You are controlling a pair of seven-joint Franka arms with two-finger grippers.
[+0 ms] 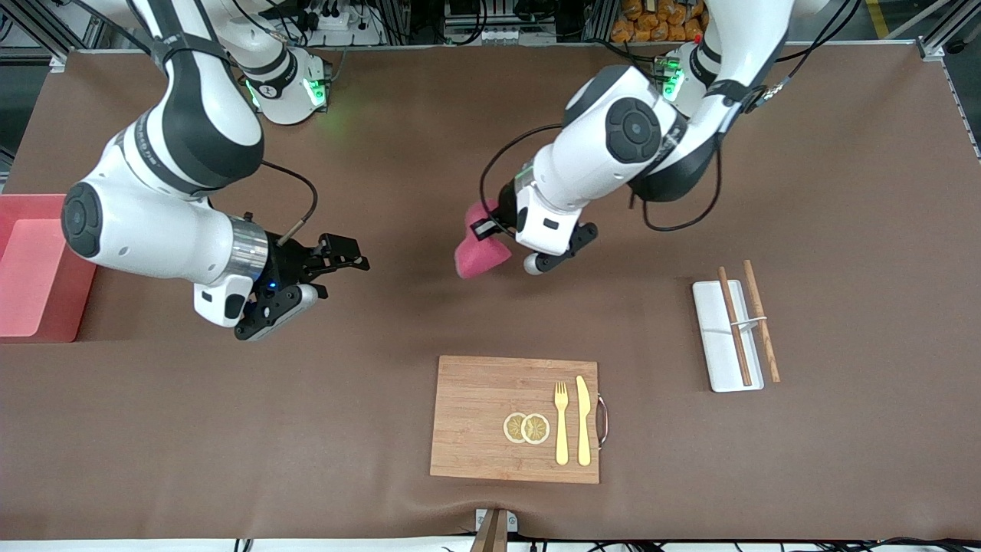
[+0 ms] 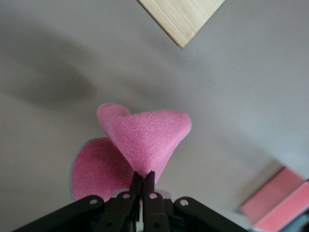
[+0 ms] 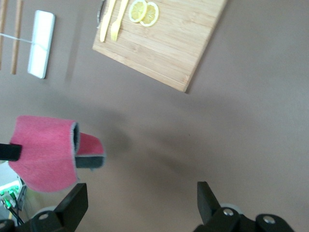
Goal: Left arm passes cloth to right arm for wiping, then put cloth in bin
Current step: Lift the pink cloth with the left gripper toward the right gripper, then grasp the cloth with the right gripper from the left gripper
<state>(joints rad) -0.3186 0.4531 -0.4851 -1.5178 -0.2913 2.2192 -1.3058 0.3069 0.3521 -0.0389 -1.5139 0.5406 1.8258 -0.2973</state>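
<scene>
The magenta-pink cloth (image 1: 480,257) hangs in the air over the bare middle of the table, folded into a cone. My left gripper (image 1: 485,229) is shut on its upper edge; in the left wrist view the cloth (image 2: 145,137) bulges out from the pinched fingertips of that gripper (image 2: 143,177). My right gripper (image 1: 342,277) hovers open over the table between the cloth and the bin (image 1: 31,268), holding nothing. From the right wrist, the cloth (image 3: 46,152) hangs a short gap off one side of the wide-open right gripper (image 3: 141,198). The pale pink bin stands at the right arm's end of the table.
A wooden board (image 1: 483,406) with lemon slices (image 1: 526,428), a fork and a knife lies near the front camera. A white tray (image 1: 720,349) with two wooden sticks lies toward the left arm's end.
</scene>
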